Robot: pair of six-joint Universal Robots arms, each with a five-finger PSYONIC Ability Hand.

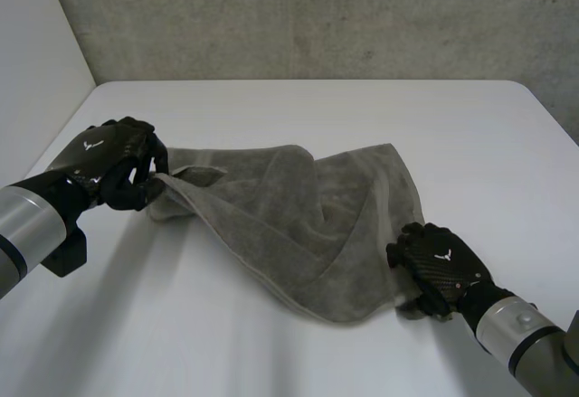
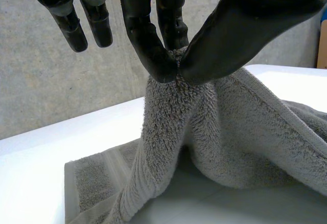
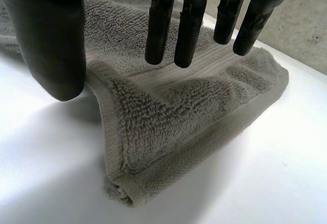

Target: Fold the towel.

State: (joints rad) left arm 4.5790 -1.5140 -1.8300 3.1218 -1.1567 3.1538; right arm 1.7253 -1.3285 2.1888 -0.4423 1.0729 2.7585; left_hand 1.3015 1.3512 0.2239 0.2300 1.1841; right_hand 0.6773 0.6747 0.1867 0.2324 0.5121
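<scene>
White table [image 1: 362, 117] bears a towel [image 1: 298, 221] (rumpled); left robot hand [image 1: 113, 157] pinches a corner, right robot hand [image 1: 443, 266] straight-fingered over another.

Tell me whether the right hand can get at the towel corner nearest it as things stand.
Probably yes: the right hand hangs open over that corner of the towel, and nothing lies between them.

Smooth white table [image 1: 362, 117], matte top with rounded far corners, backed by a rough, mottled grey concrete wall [image 1: 317, 17]; a plain white side wall [image 1: 27, 53] runs along the table's left, meeting the concrete at a slanting corner line.
</scene>
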